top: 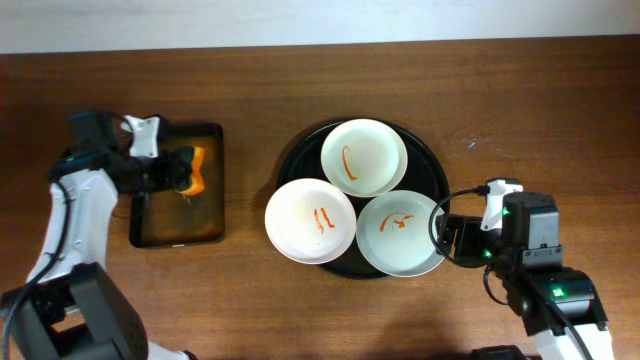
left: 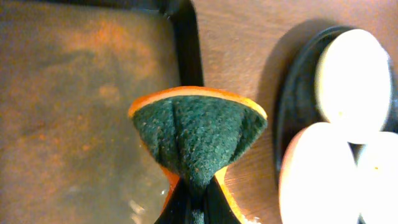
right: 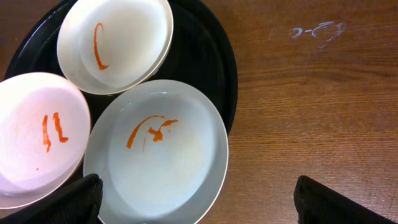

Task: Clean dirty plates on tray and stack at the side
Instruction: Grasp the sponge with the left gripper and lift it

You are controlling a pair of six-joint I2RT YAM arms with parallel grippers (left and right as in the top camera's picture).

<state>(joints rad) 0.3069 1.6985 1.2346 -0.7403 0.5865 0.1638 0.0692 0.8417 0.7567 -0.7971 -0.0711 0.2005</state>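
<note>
Three white plates with orange streaks sit on a round black tray point(top: 432, 165): a back plate point(top: 364, 156), a front left plate point(top: 310, 220) and a front right plate point(top: 400, 233). My left gripper point(top: 176, 170) is shut on a green and orange sponge point(left: 198, 132) over the right edge of a shallow black water tray point(top: 213, 190). My right gripper point(top: 452, 238) is open and empty, just right of the front right plate point(right: 157, 152), with its left finger over that plate's rim.
The shallow tray holds brownish water point(left: 68, 106). A small white smudge point(right: 317, 30) marks the wooden table point(top: 540, 110) to the right of the round tray.
</note>
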